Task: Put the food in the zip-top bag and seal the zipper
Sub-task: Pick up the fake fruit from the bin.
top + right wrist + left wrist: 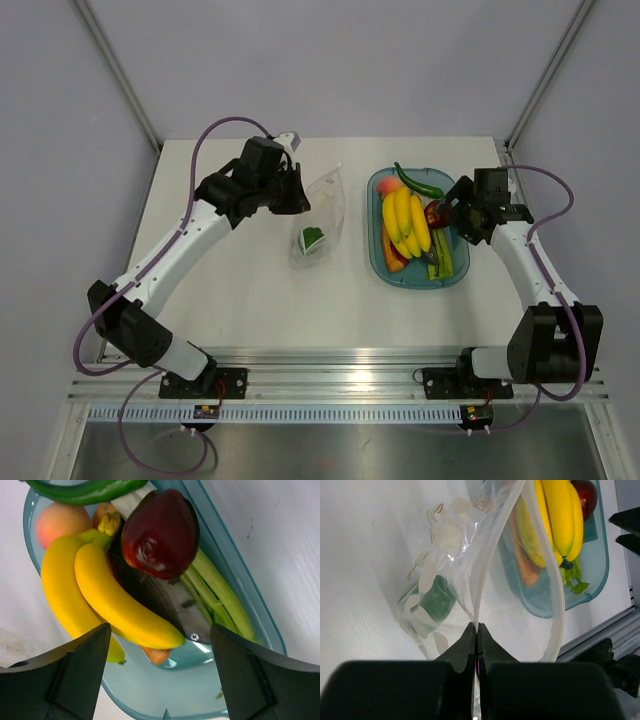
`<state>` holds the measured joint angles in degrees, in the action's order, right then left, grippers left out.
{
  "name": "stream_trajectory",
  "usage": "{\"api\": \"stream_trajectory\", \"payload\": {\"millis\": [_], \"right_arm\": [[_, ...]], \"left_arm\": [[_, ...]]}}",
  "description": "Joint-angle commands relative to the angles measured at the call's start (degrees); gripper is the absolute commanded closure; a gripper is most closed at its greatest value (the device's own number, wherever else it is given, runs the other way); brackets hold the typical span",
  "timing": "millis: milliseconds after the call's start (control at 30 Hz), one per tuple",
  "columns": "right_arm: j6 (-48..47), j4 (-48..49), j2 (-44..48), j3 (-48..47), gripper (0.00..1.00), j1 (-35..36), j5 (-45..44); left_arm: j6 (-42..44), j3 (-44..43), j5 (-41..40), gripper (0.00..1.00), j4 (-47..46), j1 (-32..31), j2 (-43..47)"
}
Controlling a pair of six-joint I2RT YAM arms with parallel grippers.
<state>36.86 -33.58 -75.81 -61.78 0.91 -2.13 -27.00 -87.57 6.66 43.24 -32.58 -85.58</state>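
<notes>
Top external view is showing the zip-top bag hanging from the left gripper just left of the teal tray, apart from it. A green round fruit is sitting inside the bag, toward its near end. The tray is holding the banana bunch, a long green pepper, a peach, green stalks and a dark red apple. An orange piece is lying half hidden under the bananas. The left gripper is meeting the bag's far-left edge. The right gripper is hovering at the tray's right side beside the apple.

Left wrist view is showing the left gripper pinched tight on the bag's mouth edge, at the zipper. The other lip is bowing away to the right, so the mouth is gaping. The green round fruit is showing blurred through the printed plastic.

Right wrist view is showing the right gripper with jaws spread wide over the tray, gripping nothing. The apple is resting against the bananas. Beneath them a dark grey ridged shape is lying, too obscured to name.
</notes>
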Motion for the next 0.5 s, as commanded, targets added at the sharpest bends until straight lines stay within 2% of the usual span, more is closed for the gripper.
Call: {"api": "stream_trajectory", "payload": {"millis": [0, 200, 333, 467], "right_arm": [[4.44, 6.94, -3.97, -0.97, 0.11, -2.48, 4.24], [7.34, 9.41, -12.06, -3.79, 0.08, -3.89, 5.21], [9.19, 13.01, -14.8, -3.17, 0.03, -4.69, 8.1], [9.98, 15.56, -16.65, -3.61, 0.01, -4.69, 9.07]], "left_arm": [[0.37, -4.36, -0.94, 1.0, -0.79, -0.56, -0.2], [1.25, -6.2, -2.08, 1.0, -1.23, -2.13, -2.92], [3.01, -6.3, -4.46, 1.0, -0.44, -3.37, -6.25], [3.01, -4.89, -3.49, 1.0, -0.88, -3.81, -7.49]]}}
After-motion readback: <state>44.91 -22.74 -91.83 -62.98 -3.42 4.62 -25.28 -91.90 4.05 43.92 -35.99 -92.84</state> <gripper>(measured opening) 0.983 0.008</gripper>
